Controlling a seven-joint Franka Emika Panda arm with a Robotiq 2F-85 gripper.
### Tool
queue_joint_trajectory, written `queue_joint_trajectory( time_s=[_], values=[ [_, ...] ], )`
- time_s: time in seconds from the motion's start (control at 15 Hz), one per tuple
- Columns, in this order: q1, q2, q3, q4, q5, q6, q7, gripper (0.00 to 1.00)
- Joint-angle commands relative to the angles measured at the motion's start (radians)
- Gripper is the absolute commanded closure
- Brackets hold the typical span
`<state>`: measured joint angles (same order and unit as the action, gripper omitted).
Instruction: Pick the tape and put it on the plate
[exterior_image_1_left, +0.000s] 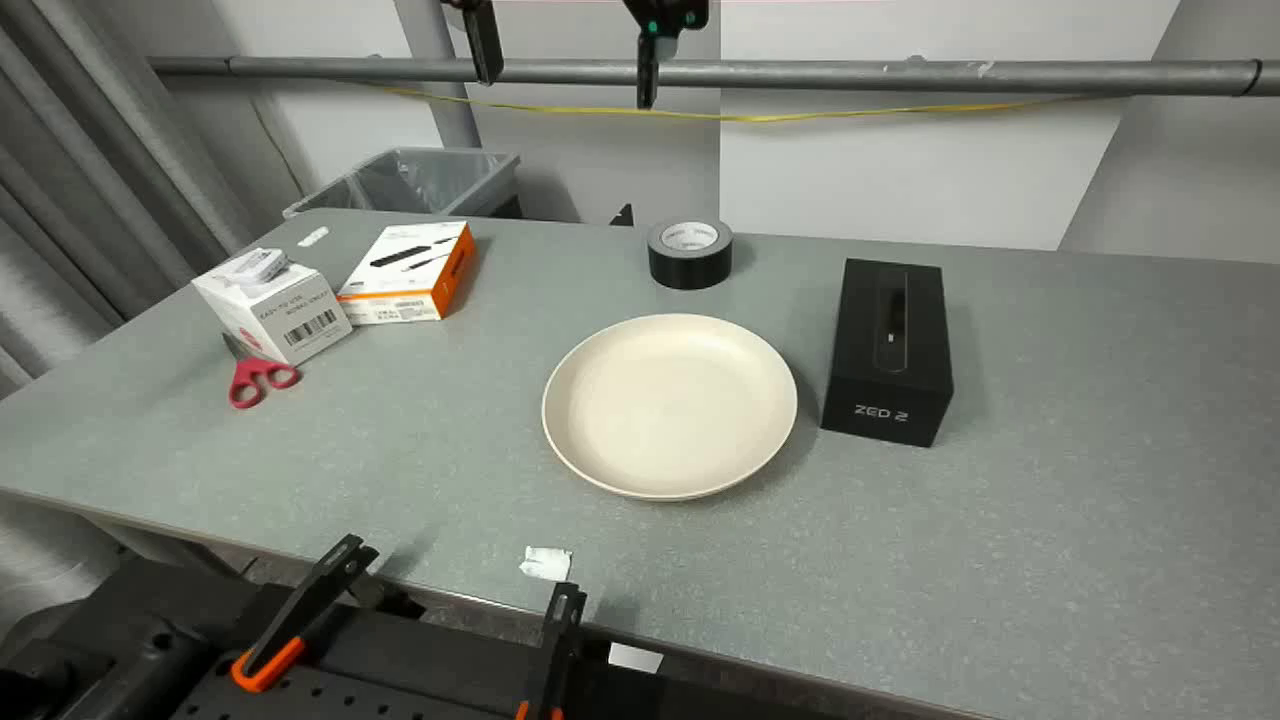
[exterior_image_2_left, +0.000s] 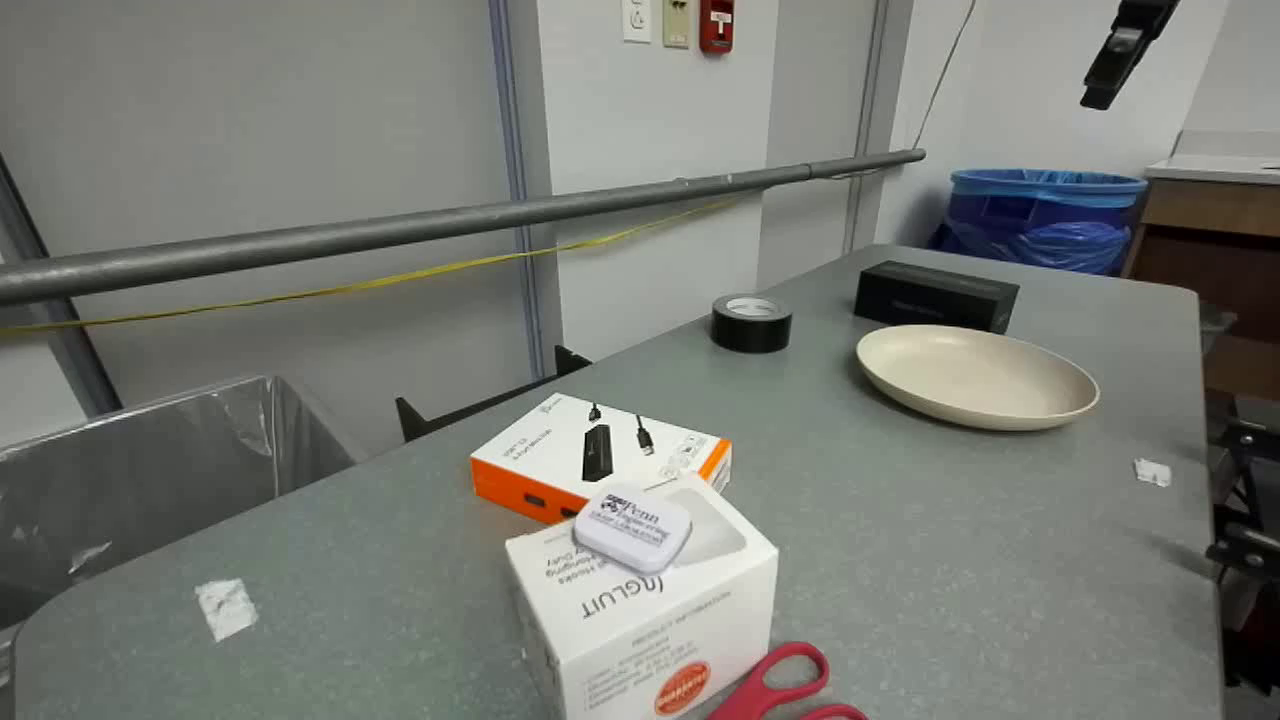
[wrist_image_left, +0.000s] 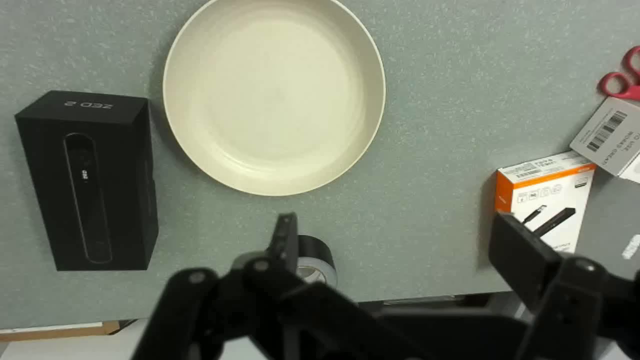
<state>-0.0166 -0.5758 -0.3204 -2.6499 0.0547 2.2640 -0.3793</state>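
The tape (exterior_image_1_left: 690, 266), a black ring-shaped roll with a grey top, lies flat on the table near the back edge. It also shows in an exterior view (exterior_image_2_left: 751, 331). In the wrist view the tape (wrist_image_left: 317, 251) is partly hidden behind a gripper finger. The cream-white round plate (exterior_image_1_left: 670, 408) is bare and sits in front of the tape, apart from it. It shows too in an exterior view (exterior_image_2_left: 975, 376) and in the wrist view (wrist_image_left: 277, 95). My gripper (exterior_image_1_left: 567, 95) is high above the table, open and empty, its fingers (wrist_image_left: 394, 223) wide apart in the wrist view.
A black ZED 2 box (exterior_image_1_left: 888, 350) stands beside the plate. A white-orange box (exterior_image_1_left: 407, 272), a white box (exterior_image_1_left: 275, 305) with a small tin on top, and red scissors (exterior_image_1_left: 262, 380) lie at the other side. A pipe (exterior_image_1_left: 850, 75) runs along the wall. A bin (exterior_image_1_left: 430, 180) stands beyond the table.
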Motion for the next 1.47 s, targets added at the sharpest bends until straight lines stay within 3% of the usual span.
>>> queue_joint_trajectory(
  time_s=[0.0, 0.2, 0.53, 0.93, 1.0, 1.07, 1.4],
  values=[
    [-0.020, 0.003, 0.019, 0.002, 0.014, -0.003, -0.010, 0.00],
    [-0.012, 0.019, 0.020, 0.019, 0.024, -0.005, -0.008, 0.00],
    [0.071, 0.287, 0.071, 0.242, 0.121, 0.022, 0.040, 0.00],
    [0.045, 0.602, 0.163, 0.526, 0.200, 0.031, 0.099, 0.00],
    [0.035, 0.629, 0.172, 0.553, 0.200, 0.019, 0.107, 0.00],
    [0.026, 0.540, 0.185, 0.458, 0.176, 0.026, 0.087, 0.00],
    [0.012, 0.626, 0.197, 0.535, 0.171, 0.026, 0.099, 0.00]
  ],
)
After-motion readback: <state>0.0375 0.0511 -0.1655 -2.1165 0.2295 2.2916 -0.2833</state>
